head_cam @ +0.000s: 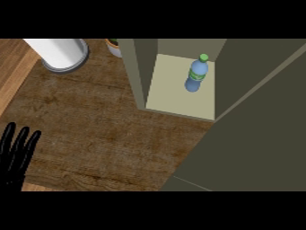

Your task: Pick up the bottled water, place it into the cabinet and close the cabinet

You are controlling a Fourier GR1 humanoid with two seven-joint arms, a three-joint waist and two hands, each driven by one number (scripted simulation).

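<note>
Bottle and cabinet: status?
Left hand open, resting at lower left; right hand out of view. Bottle upright inside cabinet. Cabinet door open, nothing blocking it.

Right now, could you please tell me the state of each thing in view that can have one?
bottled water: upright inside the cabinet, capped, free of any hand.
cabinet: open, door swung out toward the view's right.
cabinet door: not closed.
left hand: open, fingers up, resting at the view's lower left edge.
right hand: not in view.
white cylinder: standing on the counter at upper left.
</note>
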